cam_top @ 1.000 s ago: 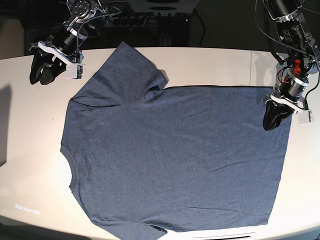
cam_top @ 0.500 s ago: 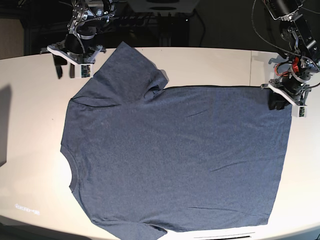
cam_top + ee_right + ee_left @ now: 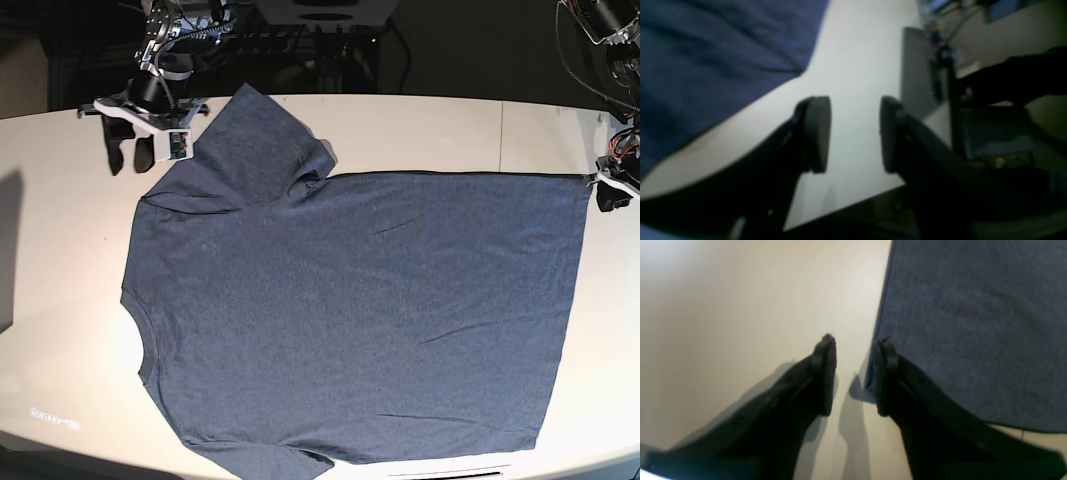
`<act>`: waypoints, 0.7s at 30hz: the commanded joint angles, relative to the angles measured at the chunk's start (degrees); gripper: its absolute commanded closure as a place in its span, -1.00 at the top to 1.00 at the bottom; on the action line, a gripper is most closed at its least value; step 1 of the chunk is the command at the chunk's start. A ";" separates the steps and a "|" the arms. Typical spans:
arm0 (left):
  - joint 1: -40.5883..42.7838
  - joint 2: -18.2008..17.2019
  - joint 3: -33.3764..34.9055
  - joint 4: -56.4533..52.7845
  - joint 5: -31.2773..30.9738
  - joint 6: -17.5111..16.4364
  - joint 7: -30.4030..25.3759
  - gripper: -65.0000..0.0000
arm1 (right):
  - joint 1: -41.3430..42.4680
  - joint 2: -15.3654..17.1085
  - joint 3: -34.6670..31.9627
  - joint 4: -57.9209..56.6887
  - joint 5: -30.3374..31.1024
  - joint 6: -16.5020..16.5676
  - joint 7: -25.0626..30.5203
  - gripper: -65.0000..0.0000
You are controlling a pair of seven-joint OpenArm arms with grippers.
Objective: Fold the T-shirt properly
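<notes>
The slate-blue T-shirt (image 3: pixel 350 310) lies spread flat on the white table (image 3: pixel 60 300), collar to the left, hem to the right, one sleeve (image 3: pixel 255 140) pointing to the back. My left gripper (image 3: pixel 607 197) hovers just off the hem's far corner. In the left wrist view it (image 3: pixel 855 350) is open, one finger (image 3: pixel 885 373) at the T-shirt's (image 3: pixel 973 323) edge, with nothing between the fingers. My right gripper (image 3: pixel 128 155) hangs left of the back sleeve. The right wrist view shows it (image 3: pixel 853 133) open over bare table, the T-shirt (image 3: pixel 706 66) off to its left.
Dark cables and equipment (image 3: pixel 320 40) sit behind the table's back edge. A seam (image 3: pixel 500 130) crosses the table top at the right. The table's front edge (image 3: pixel 440 470) runs just below the shirt's lower sleeve.
My left gripper moved right, away from the hem corner, toward the table's edge. My right gripper swung from the far left toward the back sleeve.
</notes>
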 commanded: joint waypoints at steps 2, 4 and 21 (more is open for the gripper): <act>-0.28 -1.09 -0.39 0.85 -2.69 0.68 -1.01 -0.31 | 0.02 0.13 0.07 0.96 -1.27 -1.07 0.20 -0.32; -0.28 -1.07 -0.31 0.85 -5.42 0.66 -0.98 -0.31 | 0.39 0.13 0.07 0.96 -1.18 -1.07 0.20 -0.67; -0.28 -0.79 -0.28 0.85 -11.30 0.46 3.23 -0.31 | 0.83 0.11 0.13 20.20 19.37 -4.22 0.28 -1.00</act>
